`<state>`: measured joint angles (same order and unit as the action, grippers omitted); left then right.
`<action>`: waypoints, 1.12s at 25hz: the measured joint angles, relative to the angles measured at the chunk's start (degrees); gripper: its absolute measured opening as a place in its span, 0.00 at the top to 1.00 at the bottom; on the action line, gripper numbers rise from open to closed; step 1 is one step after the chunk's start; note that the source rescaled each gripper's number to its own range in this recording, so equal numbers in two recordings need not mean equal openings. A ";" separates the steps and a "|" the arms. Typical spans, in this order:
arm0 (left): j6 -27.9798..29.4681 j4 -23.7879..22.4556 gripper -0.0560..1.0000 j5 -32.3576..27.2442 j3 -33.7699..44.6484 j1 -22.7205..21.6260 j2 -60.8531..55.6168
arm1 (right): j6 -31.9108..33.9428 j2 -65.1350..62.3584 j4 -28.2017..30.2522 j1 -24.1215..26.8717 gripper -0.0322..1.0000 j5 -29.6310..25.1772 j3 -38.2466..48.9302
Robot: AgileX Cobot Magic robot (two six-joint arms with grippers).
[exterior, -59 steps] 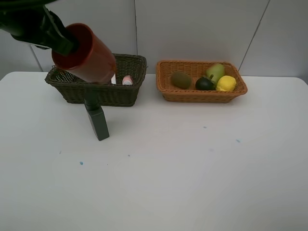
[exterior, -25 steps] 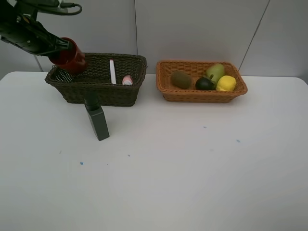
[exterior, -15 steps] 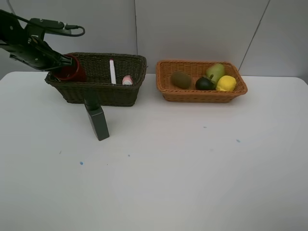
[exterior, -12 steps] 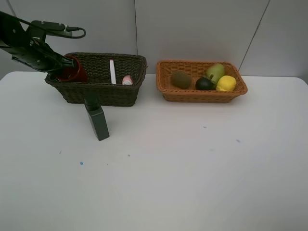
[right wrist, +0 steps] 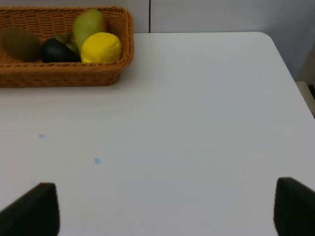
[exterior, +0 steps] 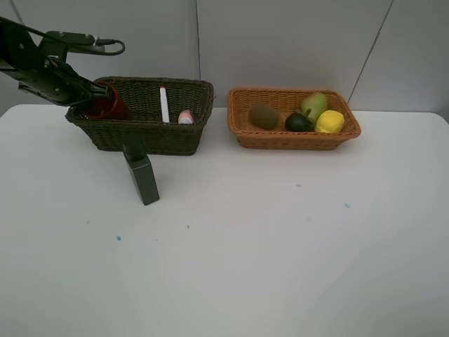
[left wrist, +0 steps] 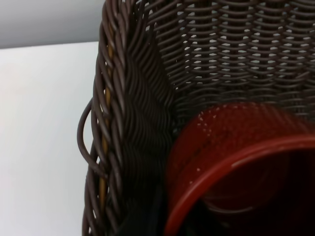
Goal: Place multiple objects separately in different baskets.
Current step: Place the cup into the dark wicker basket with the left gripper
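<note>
A white surface (exterior: pixel 280 246) carries two woven baskets side by side along its far edge. At about ten o'clock sits the deeper dark basket (exterior: pixel 151 133); at about one o'clock sits the shallower orange basket (exterior: pixel 295 137).

The left pincer (exterior: pixel 92 98) reaches down into the dark basket's outer end, its fingers drawn together on the rim of the red cup (exterior: pixel 105 105). The cup lies tilted inside, tucked into the basket's corner against the woven wall. Further along the same basket a white marker (exterior: pixel 163 104) leans upright, and beside it rests a pink bottle (exterior: pixel 186 116).

A dark green bottle (exterior: pixel 142 175) stands upright on the surface just in front of the dark basket, outside it.

The orange basket holds four fruits: a brown kiwi (exterior: pixel 264 116) toward its nine o'clock end, then a dark mangosteen (exterior: pixel 299 122), a green pear (exterior: pixel 314 105) behind it, and a yellow lemon (exterior: pixel 330 121) at three o'clock.

The right pincer (right wrist: pixel 167 209) hangs over bare surface, fingers spread wide apart, holding nothing.
</note>
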<state>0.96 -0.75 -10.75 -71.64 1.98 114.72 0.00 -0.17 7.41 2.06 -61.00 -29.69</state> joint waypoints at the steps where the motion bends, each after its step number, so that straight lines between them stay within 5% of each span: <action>1: 0.27 0.75 0.83 0.00 0.00 0.00 0.00 | 0.00 0.00 0.00 0.00 0.06 0.00 0.00; 5: 3.52 2.42 0.26 2.33 0.00 0.31 0.00 | 0.00 0.00 0.00 0.00 0.06 0.00 0.00; 8: 4.28 2.42 0.04 4.70 0.00 0.64 0.00 | 0.00 0.00 0.00 0.00 0.06 0.00 0.00; 28: 4.41 2.42 0.00 3.76 0.00 0.75 -1.82 | 0.00 0.00 0.00 0.00 0.06 0.00 0.00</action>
<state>5.37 1.67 -6.99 -71.64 2.73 112.89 0.00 -0.17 7.41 2.06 -61.00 -29.69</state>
